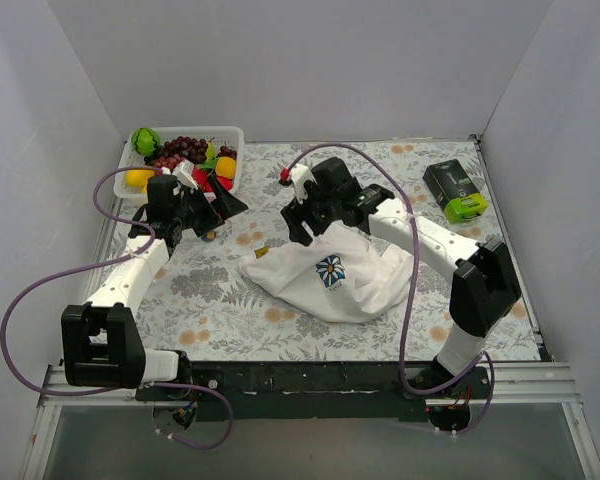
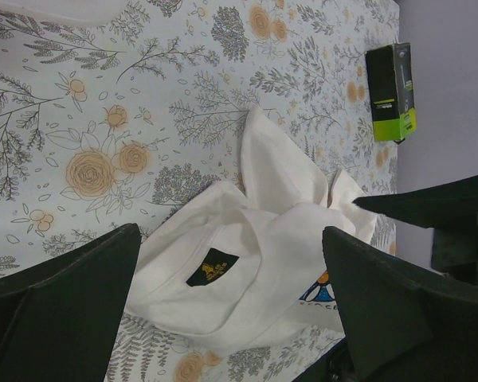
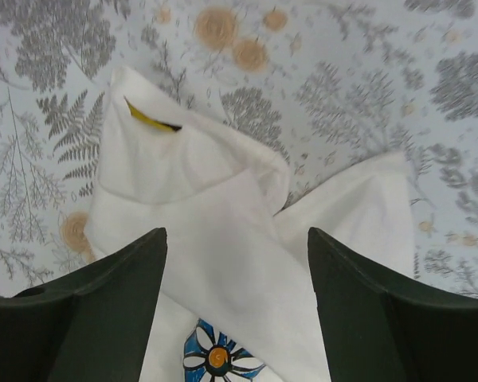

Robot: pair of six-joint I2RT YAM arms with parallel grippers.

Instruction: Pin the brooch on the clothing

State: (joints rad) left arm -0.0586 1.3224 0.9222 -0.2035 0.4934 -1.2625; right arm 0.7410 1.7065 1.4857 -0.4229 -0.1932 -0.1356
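The shirt [image 1: 292,278] is bunched in a heap mid-tabletop [image 1: 220,312], a bit toward the right edge. The right claw [image 3: 237,232] hangs over its far side, wide open and empty. The left claw [image 2: 231,232], near the far-left corner, is also spread wide with nothing in it. Can't spot the brooch anywhere. My worry: with fabric this crumpled, the pin could catch several layers or slide off a fold.

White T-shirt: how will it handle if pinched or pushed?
Likely floppy: the T-shirt lies crumpled in soft folds, so a pinch probably lifts one layer and the rest drapes. Probably light; pushed, it would likely bunch on the tablecloth rather than slide whole.
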